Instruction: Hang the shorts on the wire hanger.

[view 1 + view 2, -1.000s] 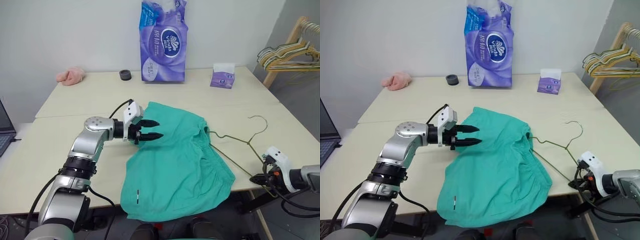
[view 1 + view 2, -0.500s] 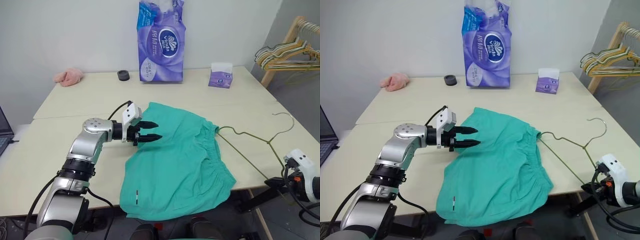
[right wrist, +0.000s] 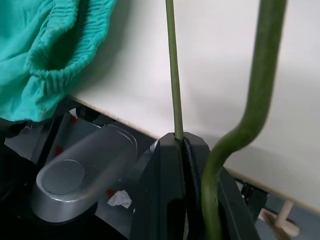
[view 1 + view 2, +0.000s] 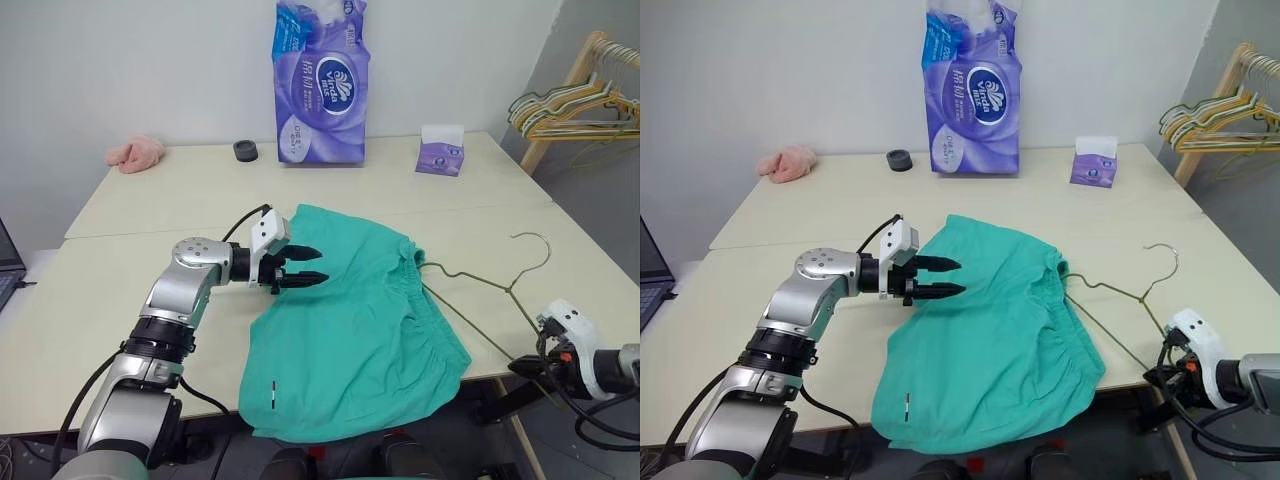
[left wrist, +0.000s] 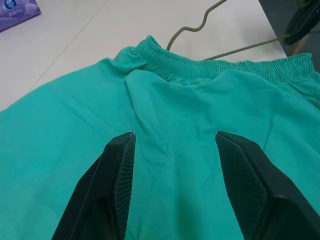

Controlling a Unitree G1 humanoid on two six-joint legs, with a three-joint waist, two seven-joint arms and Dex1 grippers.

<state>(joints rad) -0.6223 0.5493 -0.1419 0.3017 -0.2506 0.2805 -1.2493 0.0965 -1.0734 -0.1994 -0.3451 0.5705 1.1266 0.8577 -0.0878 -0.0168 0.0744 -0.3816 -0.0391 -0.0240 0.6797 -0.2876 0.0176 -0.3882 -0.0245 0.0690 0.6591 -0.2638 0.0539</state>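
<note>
The shorts (image 4: 350, 330) — soft teal cloth with a gathered elastic waistband — lie flat on the pale table (image 4: 150, 200), hem over the near edge. The left gripper (image 4: 313, 267) hovers above them, fingers apart. The right gripper (image 3: 182, 145) is pinched on the thin wire hanger (image 4: 478, 285), which now lies closer to the waistband than half a second ago. The purple tissue pack's (image 4: 320, 85) large writing is readable.

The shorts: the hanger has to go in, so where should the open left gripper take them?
Probably the gathered waistband of the shorts, reached from above by the left gripper. It is a raised ridge easy to pinch, and it faces the hanger clamped in the right gripper. Lifting it would likely open a gap.
</note>
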